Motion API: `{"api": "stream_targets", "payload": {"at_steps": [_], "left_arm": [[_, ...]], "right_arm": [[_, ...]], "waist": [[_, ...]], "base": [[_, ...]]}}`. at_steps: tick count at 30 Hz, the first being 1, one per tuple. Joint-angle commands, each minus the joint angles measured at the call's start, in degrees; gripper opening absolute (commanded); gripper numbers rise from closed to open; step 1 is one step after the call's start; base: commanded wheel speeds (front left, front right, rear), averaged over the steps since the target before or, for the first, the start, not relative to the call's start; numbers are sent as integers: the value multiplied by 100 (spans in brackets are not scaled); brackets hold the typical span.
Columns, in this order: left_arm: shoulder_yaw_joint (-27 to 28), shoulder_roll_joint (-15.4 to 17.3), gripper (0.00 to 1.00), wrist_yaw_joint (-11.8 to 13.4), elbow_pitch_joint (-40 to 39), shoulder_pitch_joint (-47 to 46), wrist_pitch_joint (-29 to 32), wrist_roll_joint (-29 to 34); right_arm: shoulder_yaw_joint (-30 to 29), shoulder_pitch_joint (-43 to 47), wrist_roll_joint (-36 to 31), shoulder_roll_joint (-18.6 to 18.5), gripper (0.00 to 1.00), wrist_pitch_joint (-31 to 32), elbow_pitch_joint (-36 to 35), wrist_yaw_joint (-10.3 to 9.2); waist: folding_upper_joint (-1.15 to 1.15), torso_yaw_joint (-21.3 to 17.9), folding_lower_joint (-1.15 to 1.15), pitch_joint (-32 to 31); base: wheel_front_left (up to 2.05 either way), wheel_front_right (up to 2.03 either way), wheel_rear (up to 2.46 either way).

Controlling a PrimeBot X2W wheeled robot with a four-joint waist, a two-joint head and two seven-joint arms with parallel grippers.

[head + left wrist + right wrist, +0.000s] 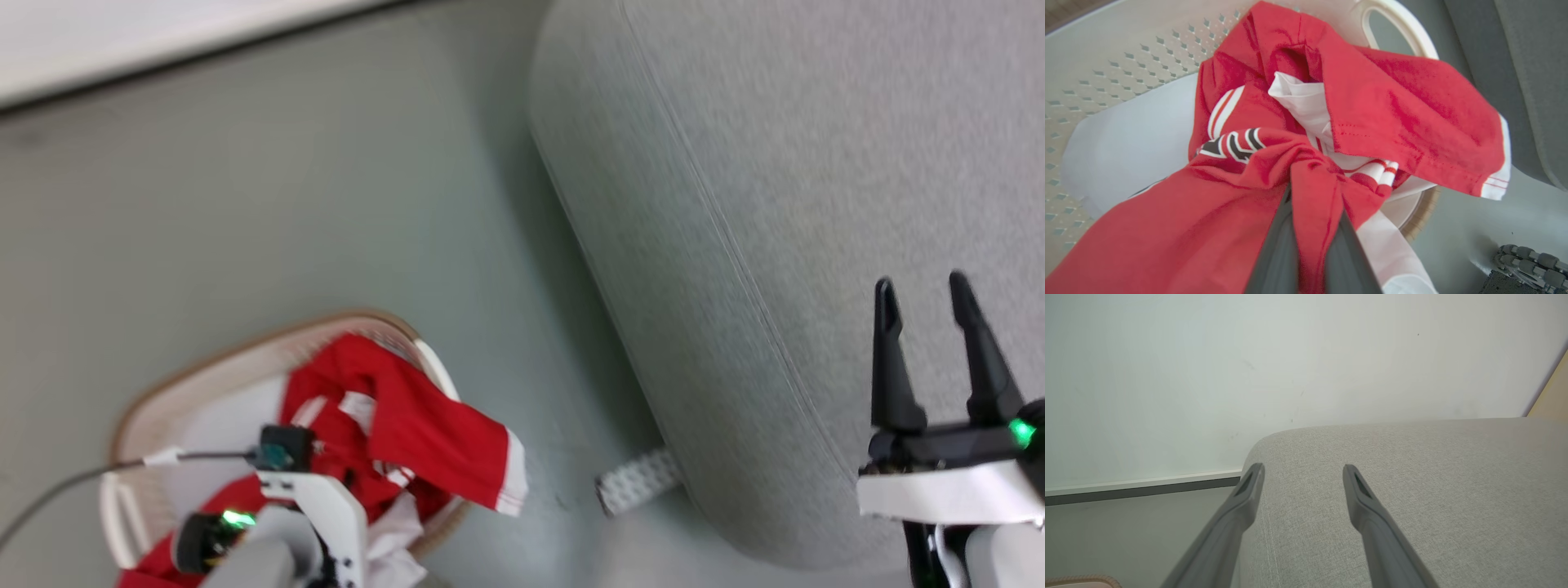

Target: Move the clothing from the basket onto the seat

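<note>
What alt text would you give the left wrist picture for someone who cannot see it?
The left gripper, its two dark fingers shut on a bunched fold of the clothing, red with white panels, inside the basket. One red piece hangs over the basket's rim, with grey floor and the seat beyond.

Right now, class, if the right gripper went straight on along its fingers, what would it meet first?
Probably the seat: the open right gripper points low across its grey fabric toward the rounded far edge. If it clears that, the pale wall behind comes next; depth is unclear.
</note>
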Motion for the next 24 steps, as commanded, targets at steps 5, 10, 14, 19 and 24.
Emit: {"api": "stream_targets", "payload": {"at_steps": [5, 10, 14, 19, 24], "left_arm": [[-172, -306, 0, -19, -219, 401, -479, -359], [-452, -382, 0, -20, -590, 650, -712, -652], [-754, -402, 0, -21, -1087, 804, -810, -935], [-910, -401, 0, -21, -1962, 858, -826, -1139], [-852, -356, 0, -22, -2878, 929, -823, -1023]], "right_arm": [[11, 418, -246, -9, 100, -1, 206, -12], [31, 668, -297, -28, 100, -1, 317, -12], [70, 868, -226, -105, 100, -1, 370, -12], [90, 1103, -133, -194, 100, -1, 406, -12], [128, 1288, -90, -215, 100, -1, 444, -12]], "waist": [[0, 965, 0, -1329], [0, 1362, 0, -1813], [0, 1680, 0, -2169], [0, 2041, 0, -2497], [0, 2333, 0, -2746]], "base": [[0, 0, 0], [0, 0, 0], [0, 0, 0], [0, 0, 0], [0, 0, 0]]}}
